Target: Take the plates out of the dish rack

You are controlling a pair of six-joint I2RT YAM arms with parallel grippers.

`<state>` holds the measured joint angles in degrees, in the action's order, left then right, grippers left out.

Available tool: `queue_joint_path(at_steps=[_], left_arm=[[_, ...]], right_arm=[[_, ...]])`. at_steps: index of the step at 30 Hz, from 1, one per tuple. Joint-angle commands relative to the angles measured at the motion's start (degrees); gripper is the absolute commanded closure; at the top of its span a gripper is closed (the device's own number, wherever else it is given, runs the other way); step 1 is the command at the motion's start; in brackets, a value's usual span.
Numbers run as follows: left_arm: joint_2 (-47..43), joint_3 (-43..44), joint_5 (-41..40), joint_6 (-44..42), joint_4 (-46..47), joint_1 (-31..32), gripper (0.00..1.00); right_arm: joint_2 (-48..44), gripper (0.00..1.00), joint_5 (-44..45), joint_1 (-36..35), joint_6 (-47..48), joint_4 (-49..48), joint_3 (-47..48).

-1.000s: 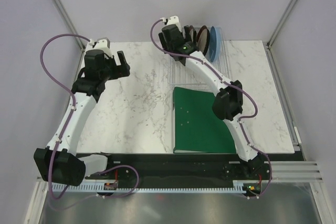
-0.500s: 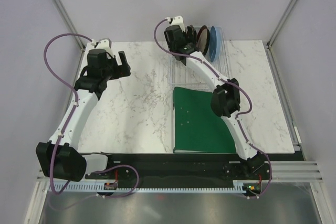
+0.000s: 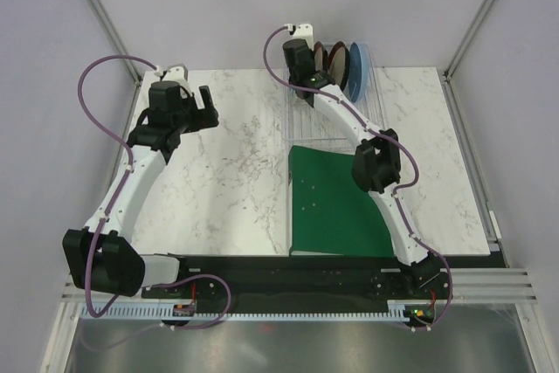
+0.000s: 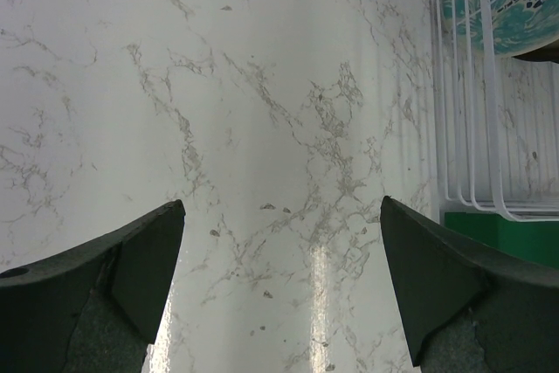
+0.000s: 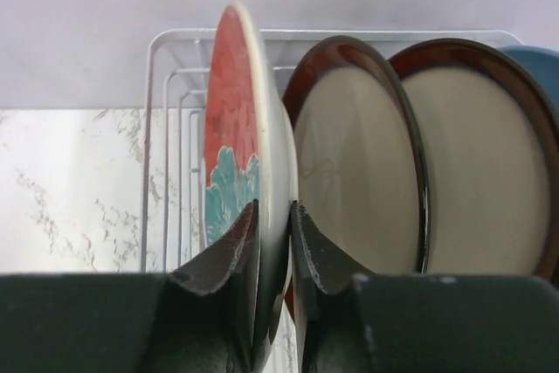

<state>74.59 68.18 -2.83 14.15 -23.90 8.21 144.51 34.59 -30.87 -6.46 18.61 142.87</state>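
The clear dish rack stands at the back right of the table, with plates upright in it. In the right wrist view the red plate with the teal flower pattern stands at the rack's left end. My right gripper is shut on its rim, one finger on each face. Behind it stand two dark-red-rimmed cream plates and the edge of a light blue plate. My left gripper hangs open over bare marble left of the rack, holding nothing.
A flat green folder lies on the table just in front of the rack, under the right arm. The marble tabletop spreads to the left. Grey walls close off the back and both sides.
My right gripper has moved further back over the rack and closed on the red plate's rim. The left arm has barely shifted and stays open.
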Motion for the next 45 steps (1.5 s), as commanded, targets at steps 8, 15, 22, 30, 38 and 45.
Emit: queue_joint_path(at_steps=[8, 15, 22, 30, 38, 45], left_arm=[[-0.1, 0.6, 0.5, 1.2, 2.0, 0.1, 0.0], [-0.2, 0.5, 0.8, 1.1, 2.1, 0.2, 0.0], [-0.1, 0.5, 0.1, 1.1, 2.1, 0.2, 0.0], [-0.2, 0.5, 0.6, 0.2, 2.1, 0.2, 0.0], [-1.5, 0.8, -1.4, 3.8, 1.7, 0.1, 0.0], [-0.1, 2.1, 1.3, 9.2, 0.1, -0.6, 0.0]], right_arm=[[-4.4, 0.87, 1.2, -0.9, 6.0, -9.0, -0.5], [-4.7, 0.87, 10.2, -3.8, 18.7, -18.2, -0.7], [-4.1, 0.9, 23.9, -6.7, 34.0, -32.8, -2.5], [-6.5, 0.92, 24.8, -6.7, 33.4, -34.8, -1.4], [-18.0, 0.93, 17.6, -7.1, 22.8, -22.8, -6.1], [-23.6, 0.93, 14.5, -7.5, 22.2, -18.7, -7.7]])
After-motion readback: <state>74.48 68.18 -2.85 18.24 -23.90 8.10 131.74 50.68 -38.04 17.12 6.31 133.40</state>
